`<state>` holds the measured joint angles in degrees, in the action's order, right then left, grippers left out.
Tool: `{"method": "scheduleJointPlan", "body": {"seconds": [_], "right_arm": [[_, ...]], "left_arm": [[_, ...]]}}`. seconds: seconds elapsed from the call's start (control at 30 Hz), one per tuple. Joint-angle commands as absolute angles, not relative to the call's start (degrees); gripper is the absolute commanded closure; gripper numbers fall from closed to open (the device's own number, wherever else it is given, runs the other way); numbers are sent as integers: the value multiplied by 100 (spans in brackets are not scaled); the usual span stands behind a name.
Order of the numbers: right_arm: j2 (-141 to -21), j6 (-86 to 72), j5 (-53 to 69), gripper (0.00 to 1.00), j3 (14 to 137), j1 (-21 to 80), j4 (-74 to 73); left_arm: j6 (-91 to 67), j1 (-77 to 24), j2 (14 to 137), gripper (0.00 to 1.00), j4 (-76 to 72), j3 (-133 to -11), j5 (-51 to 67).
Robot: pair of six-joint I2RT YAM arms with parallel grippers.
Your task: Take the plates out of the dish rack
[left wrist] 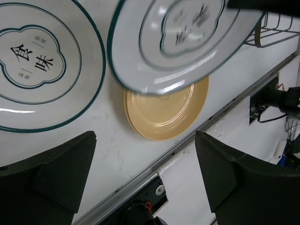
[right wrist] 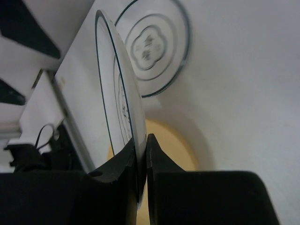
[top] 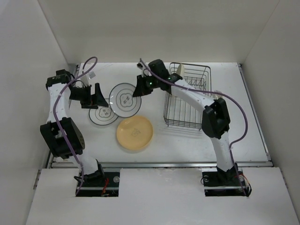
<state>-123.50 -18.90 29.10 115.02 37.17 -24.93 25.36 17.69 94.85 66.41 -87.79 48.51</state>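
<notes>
- The right tool (top: pixel 140 86) is clamped on the rim of a white plate (top: pixel 125 99) with a thin dark rim and a dark centre motif. In the right wrist view its two fingers (right wrist: pixel 157 164) pinch the plate's edge from both sides.
- This held plate (left wrist: pixel 183 42) hangs tilted above the table (top: pixel 187 145), near its middle, left of the dish rack (top: pixel 187 96). In the left wrist view its lower edge overlaps the yellow plate (left wrist: pixel 166 110).
- A second white plate (top: pixel 103 115) with the same rim and motif lies flat on the table, just left of the held one.
- The yellow plate lies flat on the table nearer the arm bases, close beside the second white plate.
- The dish rack stands on the right half of the table, with a beige cutlery holder (top: pixel 180 70) at its far corner; the right arm reaches across it.
- The left tool (top: pixel 96 96) hovers over the left side, its jaws wide apart and gripping nothing.
</notes>
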Motion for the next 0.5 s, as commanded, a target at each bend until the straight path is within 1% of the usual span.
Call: {"method": "scheduleJointPlan", "body": {"seconds": [0.0, 0.13, 0.23, 0.27, 0.3, 0.37, 0.4, 0.47], "right_arm": [[-11838, -2083, 4315, 100, 11681, 4078, -1310], [-12049, -2083, 4631, 100, 11681, 4131, -1389], [-12050, -2083, 4632, 100, 11496, 4184, -1310], [-12050, -2083, 4632, 100, 11418, 4184, -1223], [-12050, -2083, 4632, 100, 11417, 4245, -1222], [-12119, -2083, 4632, 100, 11417, 4245, -1222], [-12198, -2083, 4632, 100, 11417, 4245, -1222], [-12260, -2083, 4632, 100, 11487, 4245, -1222]], "left_arm": [[2610, 1565, 9141, 15, 6251, -8500, 4615], [2462, 1564, 9193, 15, 5995, -8376, 4430], [2461, 1564, 9412, 15, 6072, -8376, 4307], [2461, 1564, 9465, 20, 6160, -8437, 4359], [2557, 1564, 9535, 25, 6248, -8542, 4568], [2811, 1564, 9536, 42, 6607, -8639, 4876], [2934, 1564, 9536, 64, 6740, -8692, 5200], [3224, 1564, 9588, 87, 7134, -8789, 5422]]}}
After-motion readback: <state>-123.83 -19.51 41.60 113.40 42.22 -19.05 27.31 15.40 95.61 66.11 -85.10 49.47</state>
